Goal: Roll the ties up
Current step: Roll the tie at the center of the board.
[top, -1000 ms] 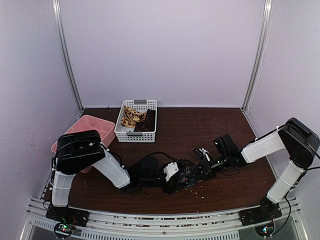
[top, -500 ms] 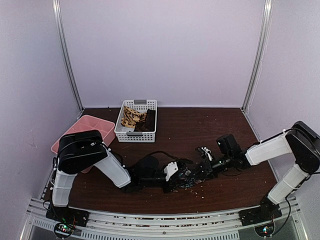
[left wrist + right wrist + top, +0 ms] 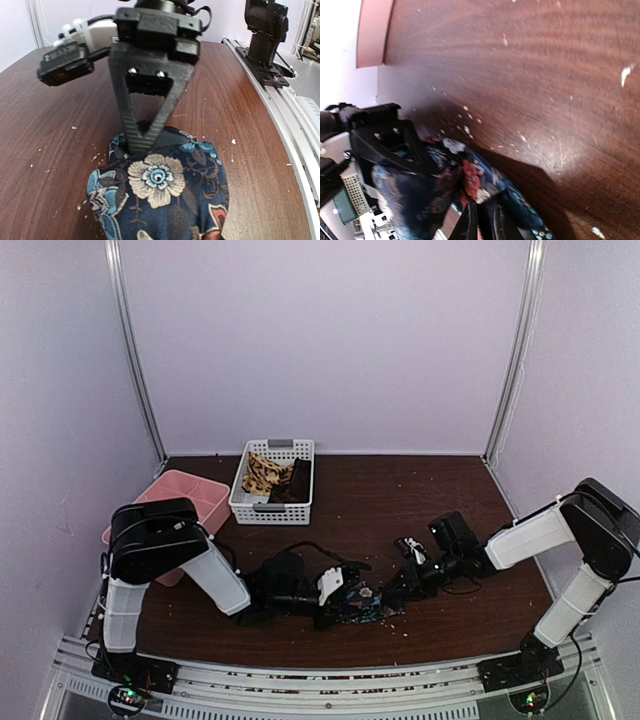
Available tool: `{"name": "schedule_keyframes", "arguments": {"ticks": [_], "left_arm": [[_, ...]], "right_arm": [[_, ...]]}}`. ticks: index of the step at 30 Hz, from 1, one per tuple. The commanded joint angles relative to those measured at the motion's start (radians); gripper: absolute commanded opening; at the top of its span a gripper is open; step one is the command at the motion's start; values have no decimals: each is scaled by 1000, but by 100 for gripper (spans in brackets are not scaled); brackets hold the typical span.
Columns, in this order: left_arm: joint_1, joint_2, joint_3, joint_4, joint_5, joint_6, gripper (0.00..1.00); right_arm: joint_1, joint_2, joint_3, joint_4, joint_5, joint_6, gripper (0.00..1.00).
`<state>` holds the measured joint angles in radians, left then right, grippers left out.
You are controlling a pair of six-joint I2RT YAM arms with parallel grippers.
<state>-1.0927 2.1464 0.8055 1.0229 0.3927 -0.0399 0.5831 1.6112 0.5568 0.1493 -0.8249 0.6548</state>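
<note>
The floral tie [image 3: 362,602] lies bunched in a roll on the table between both grippers. In the left wrist view this dark blue tie [image 3: 160,190] with a cream flower fills the bottom and hides my left fingers. My left gripper [image 3: 338,596] is shut on the roll from the left. My right gripper [image 3: 142,142] reaches in from the right, its fingers slightly open against a fold at the roll's far side. The right wrist view shows its fingertips [image 3: 484,212] in the floral tie [image 3: 470,175], with the left gripper [image 3: 390,145] behind. A tan tie [image 3: 262,472] and a dark brown tie [image 3: 298,480] lie in the basket.
The white perforated basket [image 3: 270,508] stands at the back, left of centre. A pink tray [image 3: 185,492] sits at the left edge behind the left arm. Pale crumbs dot the dark wooden table [image 3: 400,500]. A metal rail [image 3: 295,130] runs along the near edge.
My left jaws have closed on the tie roll. The roll and my left gripper have shifted a little to the left.
</note>
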Motion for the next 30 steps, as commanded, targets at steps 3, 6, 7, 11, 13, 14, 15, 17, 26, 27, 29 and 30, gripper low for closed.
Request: {"name": "schedule_keyframes", "arguments": {"ticks": [3,6,7,11,13,14,15,17,26,27,29,30], "left_arm": [[-2,-93,-43,-120,-90,-21,20],[-12,-170,-41,-211,-143,-12,21],[-16,-191,-35,-258,-159,-3,21],[-21,-191,51,-517,-182,31,24],[-21,-151,88,-600,-190,39,24],[-21,-131,97,-621,-189,41,24],[-21,-110,106,-643,-189,41,24],[-21,-83,126,-687,-184,37,24],[-29,-42,177,-792,-191,74,24],[-29,-43,178,-793,-192,79,24],[-30,-43,179,-796,-191,85,24],[-30,-43,179,-795,-190,86,24]], "right_arm": [[14,48,7,-114,91,-85,12],[14,69,7,-137,117,-104,12],[14,73,3,-135,119,-107,12],[14,82,-9,-121,122,-103,13],[14,86,-11,-121,122,-103,14],[14,86,-12,-123,121,-104,14],[14,84,-15,-124,121,-104,14],[14,75,-22,-125,120,-103,15],[14,-159,-57,36,48,3,39],[15,-175,-41,26,41,5,42],[14,-188,-25,24,21,17,47],[15,-186,-18,35,7,29,50]]}}
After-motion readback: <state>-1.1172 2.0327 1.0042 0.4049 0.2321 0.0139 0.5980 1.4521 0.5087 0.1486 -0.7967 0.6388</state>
